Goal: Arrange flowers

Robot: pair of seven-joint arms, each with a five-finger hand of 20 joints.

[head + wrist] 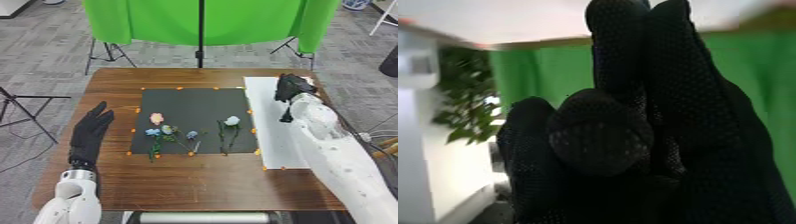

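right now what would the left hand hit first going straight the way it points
The left hand would likely pass left of the dark mat and over the far edge of the table, then perhaps meet the green cloth; depth is unclear.

The black mesh-fabric-gloved right hand (291,89) stands before a bright green cloth backdrop (757,80), visible at eleven and two o'clock; toward ten o'clock, apart from it, is a leafy dark-green plant (467,92).
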